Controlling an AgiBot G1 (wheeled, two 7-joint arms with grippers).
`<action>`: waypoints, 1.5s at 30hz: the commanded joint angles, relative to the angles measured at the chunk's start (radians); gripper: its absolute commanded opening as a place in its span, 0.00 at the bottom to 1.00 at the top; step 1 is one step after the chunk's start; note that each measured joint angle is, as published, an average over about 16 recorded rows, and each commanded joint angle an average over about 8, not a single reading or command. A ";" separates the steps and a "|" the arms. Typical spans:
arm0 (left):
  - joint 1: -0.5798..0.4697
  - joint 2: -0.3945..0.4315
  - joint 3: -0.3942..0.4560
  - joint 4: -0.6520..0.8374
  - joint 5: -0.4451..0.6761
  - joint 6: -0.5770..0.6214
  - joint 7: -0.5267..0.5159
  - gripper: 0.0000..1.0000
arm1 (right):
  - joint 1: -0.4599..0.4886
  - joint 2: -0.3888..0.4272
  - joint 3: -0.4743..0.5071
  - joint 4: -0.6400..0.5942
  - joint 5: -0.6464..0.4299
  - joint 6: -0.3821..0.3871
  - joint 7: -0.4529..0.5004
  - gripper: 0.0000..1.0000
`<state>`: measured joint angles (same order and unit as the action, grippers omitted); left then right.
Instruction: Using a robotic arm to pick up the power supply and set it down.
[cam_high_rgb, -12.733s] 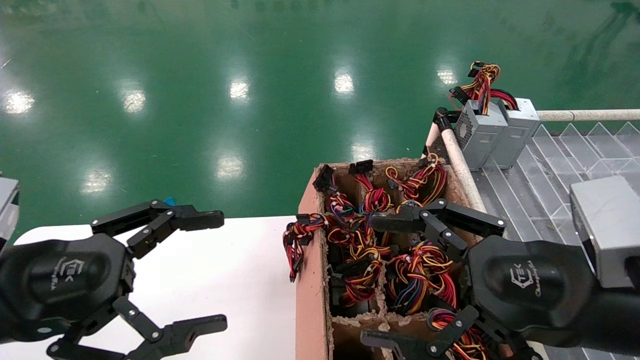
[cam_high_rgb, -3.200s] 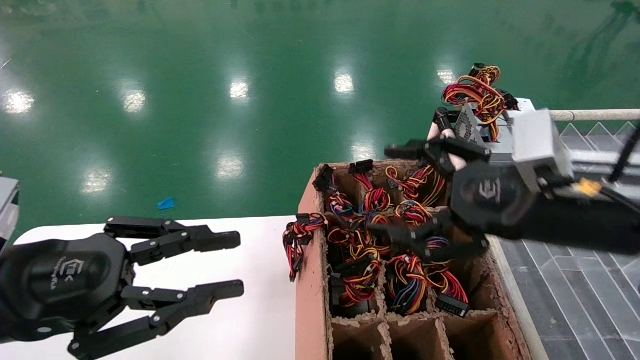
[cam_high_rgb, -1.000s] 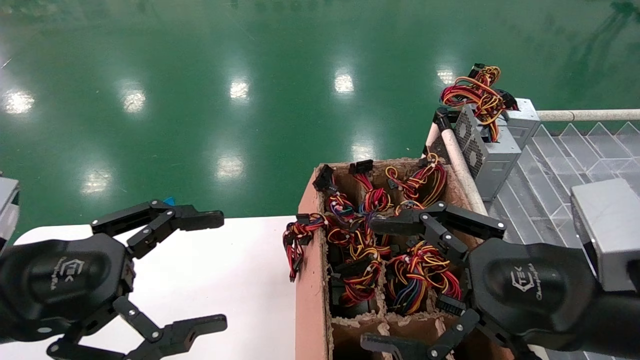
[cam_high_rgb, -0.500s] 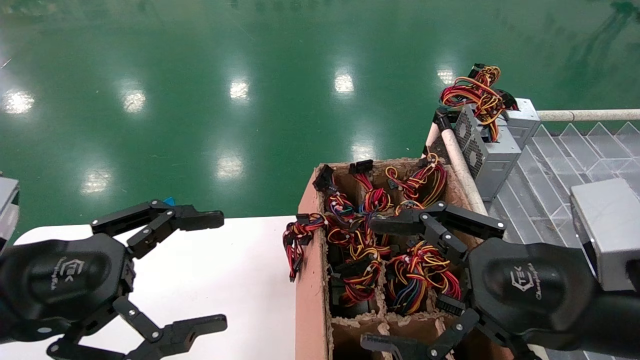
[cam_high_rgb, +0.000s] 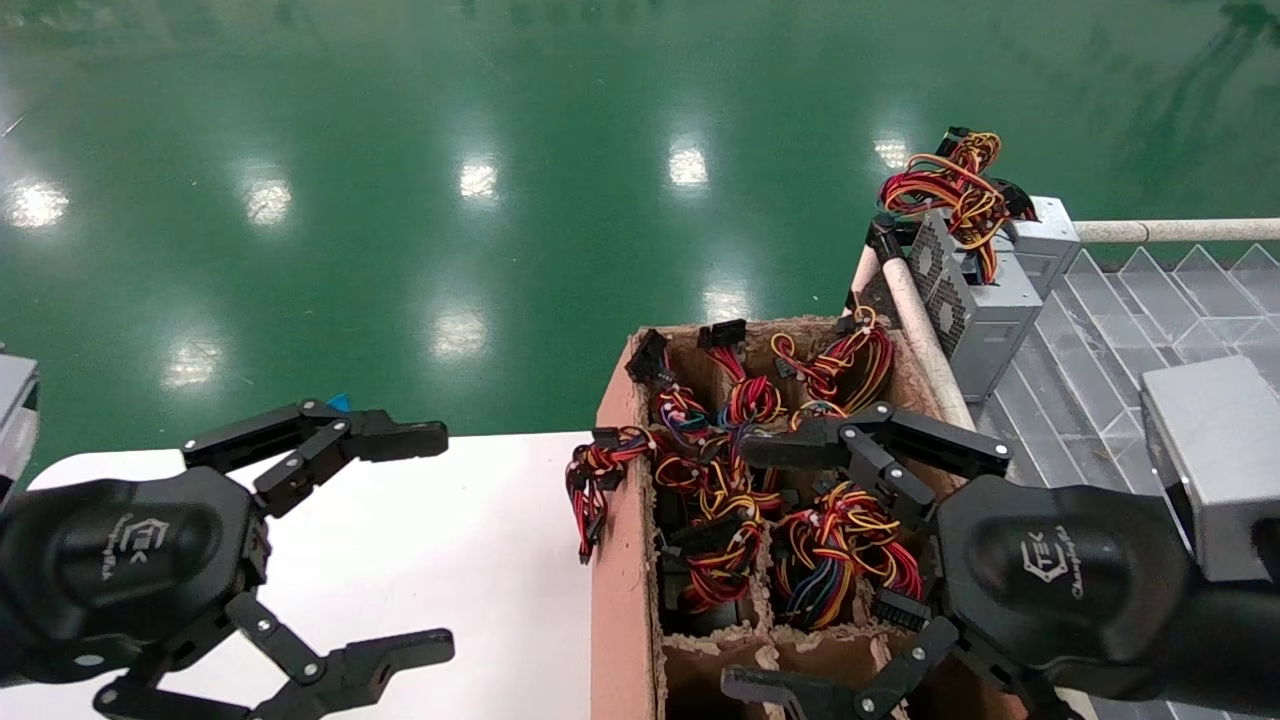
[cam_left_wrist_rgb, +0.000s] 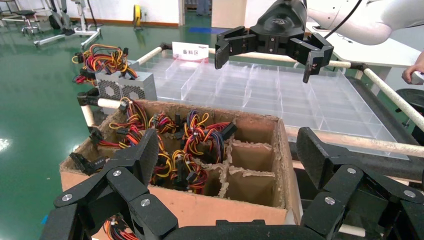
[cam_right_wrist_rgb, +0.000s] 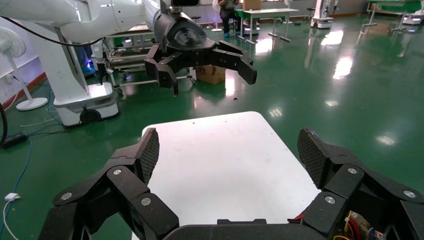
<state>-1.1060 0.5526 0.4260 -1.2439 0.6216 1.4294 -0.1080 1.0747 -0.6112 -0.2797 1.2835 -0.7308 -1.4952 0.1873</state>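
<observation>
The green floor filled the far part of the head view. The white table stood at the near left, and the clear-plastic divider tray, framed by pale rails, occupied the right side. Between them stood the cardboard box, partitioned into cells; its far cells held bundles of red, yellow and black wires, one bundle hanging over the box's left wall, while the near cells looked empty. The robotic arm, the right gripper, hovered above the near right part of the box with its claw spread wide and nothing between the fingers; its grey wrist housing sat over the tray's near edge. The left gripper was parked above the near left part of the table, its claw likewise wide and empty. The power supply stood at the tray's far left corner, just beside the left rail, its perforated face toward the box and its wire bundle piled on top, clear of both grippers. A second grey unit stood touching it on the side away from the box. A small white label card stood at the tray's far edge in the left wrist view.
</observation>
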 joint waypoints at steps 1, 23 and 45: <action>0.000 0.000 0.000 0.000 0.000 0.000 0.000 1.00 | 0.000 0.000 0.000 0.000 0.000 0.000 0.000 1.00; 0.000 0.000 0.000 0.000 0.000 0.000 0.000 1.00 | 0.000 0.000 0.000 0.000 0.000 0.000 0.000 1.00; 0.000 0.000 0.000 0.000 0.000 0.000 0.000 1.00 | 0.000 0.000 0.000 0.000 0.000 0.000 0.000 1.00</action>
<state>-1.1060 0.5526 0.4260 -1.2438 0.6216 1.4295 -0.1080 1.0747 -0.6112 -0.2798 1.2835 -0.7308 -1.4952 0.1873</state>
